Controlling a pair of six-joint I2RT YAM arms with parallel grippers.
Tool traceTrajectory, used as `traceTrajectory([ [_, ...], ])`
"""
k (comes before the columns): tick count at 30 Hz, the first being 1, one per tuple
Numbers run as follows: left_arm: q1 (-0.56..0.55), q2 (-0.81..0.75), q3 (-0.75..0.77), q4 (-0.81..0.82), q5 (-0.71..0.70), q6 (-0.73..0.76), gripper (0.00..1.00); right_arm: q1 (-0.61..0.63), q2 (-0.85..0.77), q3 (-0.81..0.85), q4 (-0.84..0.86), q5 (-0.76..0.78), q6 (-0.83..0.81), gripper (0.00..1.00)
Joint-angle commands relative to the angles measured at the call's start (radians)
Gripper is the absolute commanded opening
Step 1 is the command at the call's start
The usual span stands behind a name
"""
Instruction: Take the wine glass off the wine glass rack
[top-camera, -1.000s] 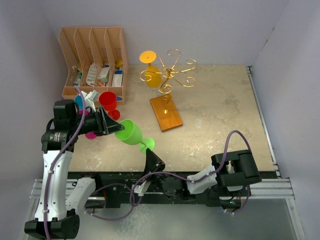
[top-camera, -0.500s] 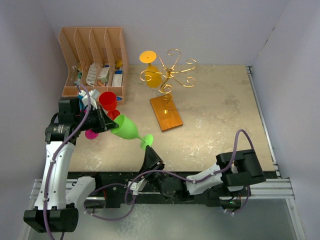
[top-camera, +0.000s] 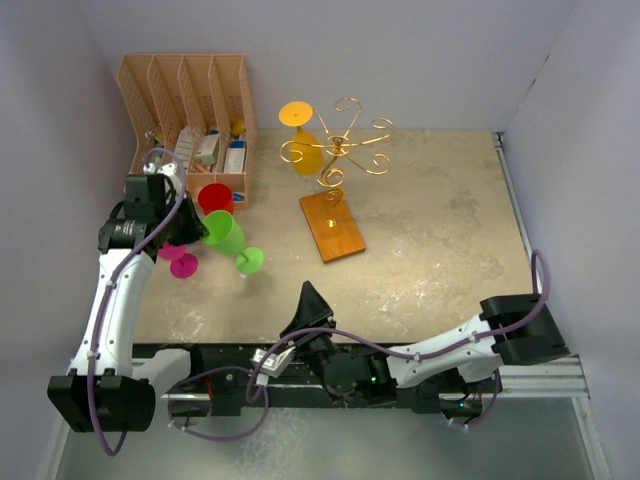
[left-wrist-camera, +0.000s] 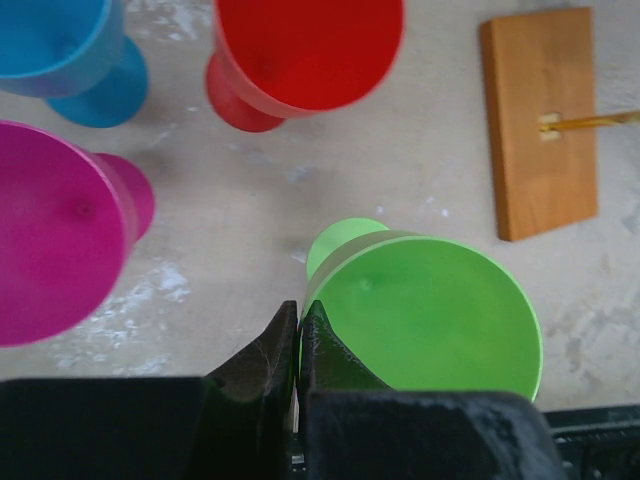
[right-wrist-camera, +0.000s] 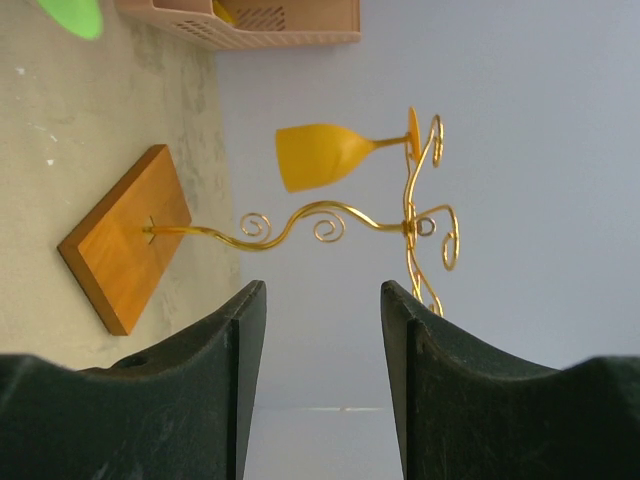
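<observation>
Left gripper (left-wrist-camera: 298, 312) held the green wine glass (left-wrist-camera: 430, 320) by its rim for set-down; right gripper (right-wrist-camera: 322, 292), parted, next needed the yellow wine glass (right-wrist-camera: 320, 155).

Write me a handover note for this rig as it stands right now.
Left gripper: shut on the rim of the green wine glass, beside the red glass, magenta glass and blue glass. Cannot tell if green rests on the table.
Right gripper: open, empty, facing the wine glass rack.
Done: four glasses off the rack.
Left: yellow wine glass hangs from a rack arm. Release green, then probably take yellow.
</observation>
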Motion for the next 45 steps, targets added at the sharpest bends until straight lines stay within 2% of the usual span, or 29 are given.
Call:
traceTrajectory([
  [1,-0.012,0.065,0.067,0.036,-0.210,0.021,0.00,0.003,-0.088,0.153,-0.411,0.013,0.392,0.53],
  [3,-0.018,0.088,0.066,0.053,-0.221,0.020,0.00,0.004,-0.118,0.180,-0.474,0.005,0.451,0.53],
  [7,-0.025,0.121,0.059,0.079,-0.296,0.014,0.00,0.004,-0.148,0.195,-0.483,0.012,0.480,0.53],
  [12,-0.030,0.138,0.021,0.131,-0.309,0.012,0.00,0.004,-0.175,0.225,-0.595,0.013,0.589,0.53],
  [19,-0.031,0.145,-0.007,0.185,-0.271,0.015,0.00,0.003,-0.228,0.209,-0.597,0.007,0.610,0.53],
  [35,-0.031,0.181,-0.033,0.161,-0.272,0.023,0.00,0.002,-0.278,0.213,-0.596,0.009,0.617,0.53],
  [40,-0.031,0.182,-0.038,0.157,-0.271,0.026,0.09,0.002,-0.281,0.215,-0.586,0.006,0.609,0.53],
  [45,-0.031,0.176,-0.040,0.153,-0.268,0.026,0.26,0.002,-0.288,0.220,-0.592,0.008,0.620,0.53],
])
